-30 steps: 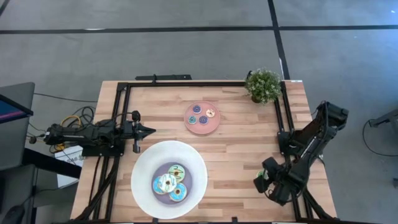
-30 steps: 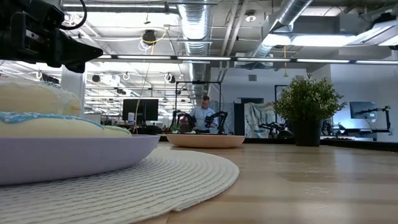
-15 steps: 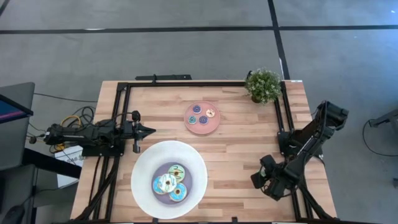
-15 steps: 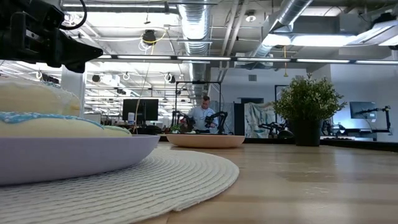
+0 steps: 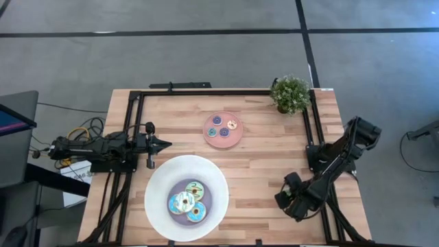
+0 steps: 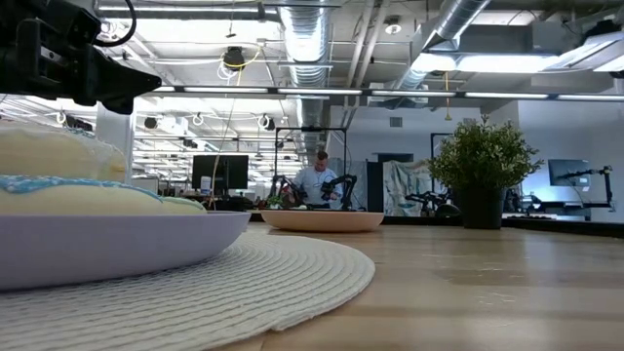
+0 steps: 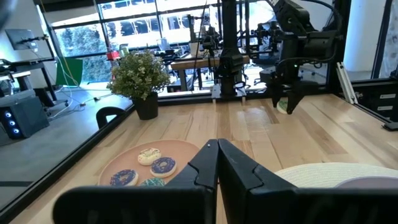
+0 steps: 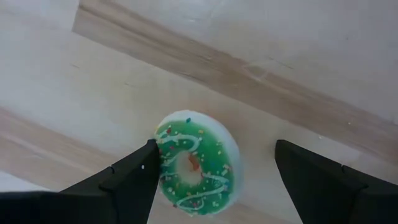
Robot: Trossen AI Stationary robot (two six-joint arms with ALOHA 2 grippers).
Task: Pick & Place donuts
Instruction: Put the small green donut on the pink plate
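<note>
Right wrist view: green donut (image 8: 198, 163) lies flat on the bench (image 8: 298, 56), lower centre of frame, touching one finger of the spread, empty right end effector (image 8: 214, 177); looks light, stiff, slick-iced, so pinch across the outer rim; left end effector (image 5: 163, 144) clenched, parked left.

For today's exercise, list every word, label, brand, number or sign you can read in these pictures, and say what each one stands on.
None can be read.
White card under the left arm by the table's edge: dark print, too small to read.
Monitors in the room behind: nothing legible on them.
Donuts, pink plate, plant pot: no lettering.
</note>
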